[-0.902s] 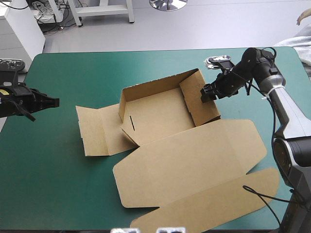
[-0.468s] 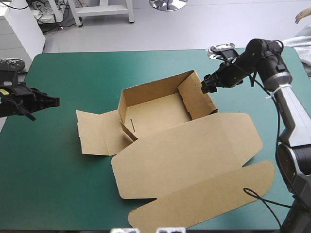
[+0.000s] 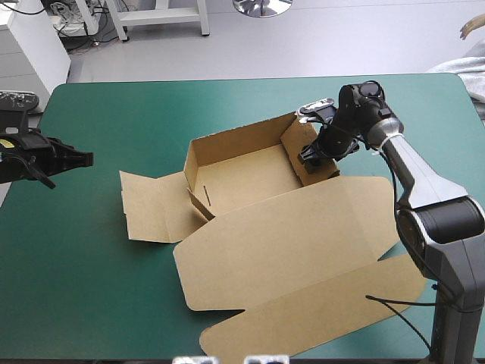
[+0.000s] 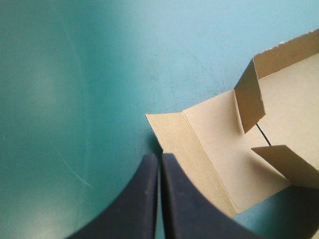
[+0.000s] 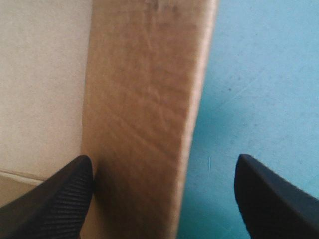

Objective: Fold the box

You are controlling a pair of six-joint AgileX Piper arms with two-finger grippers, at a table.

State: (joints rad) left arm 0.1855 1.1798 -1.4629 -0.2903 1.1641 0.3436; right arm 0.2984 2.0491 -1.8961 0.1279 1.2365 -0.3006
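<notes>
Box (image 5: 144, 99) — one side wall straddled by the wide-spread right gripper (image 5: 163, 164).

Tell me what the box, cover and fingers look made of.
Box: brown board, matte, likely cardboard; creased folds, raw cut edges.
Cover: teal-green, smooth with faint scratches; perhaps a vinyl or rubber mat, unclear.
Fingers: black, matte, finely ribbed surface; probably rubber or plastic.

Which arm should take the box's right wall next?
Right. The right pincer, open, straddles that raised wall of the box; the left pincer is shut, off the box near the table's left edge.
</notes>
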